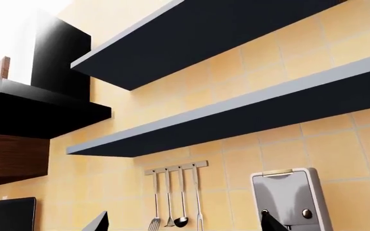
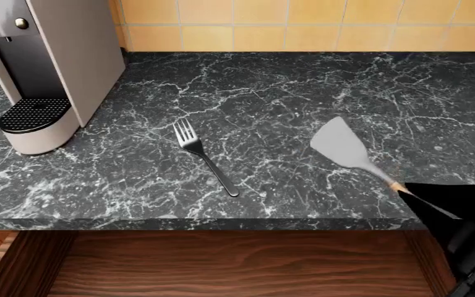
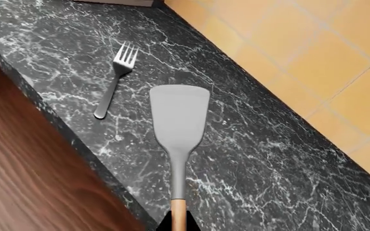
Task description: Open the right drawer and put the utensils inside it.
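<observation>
The right drawer (image 2: 237, 266) stands pulled out below the counter edge, its wood-grain bottom bare; it also fills one corner of the right wrist view (image 3: 24, 168). The fork (image 2: 205, 154) lies flat on the black marble counter (image 2: 303, 86), also visible as the fork (image 3: 114, 82). My right gripper (image 2: 425, 203) is shut on the spatula's wooden handle (image 3: 179, 214), and the grey spatula head (image 2: 342, 145) points out over the counter near its front edge. Whether the head touches the marble I cannot tell. My left gripper (image 1: 186, 226) is open and empty, raised and facing the wall, out of the head view.
A coffee machine (image 2: 47, 68) stands at the counter's back left, also seen from the left wrist (image 1: 288, 197). On the tiled wall are a rail of hanging utensils (image 1: 175, 168), two dark shelves (image 1: 236, 115) and a black range hood (image 1: 37, 106).
</observation>
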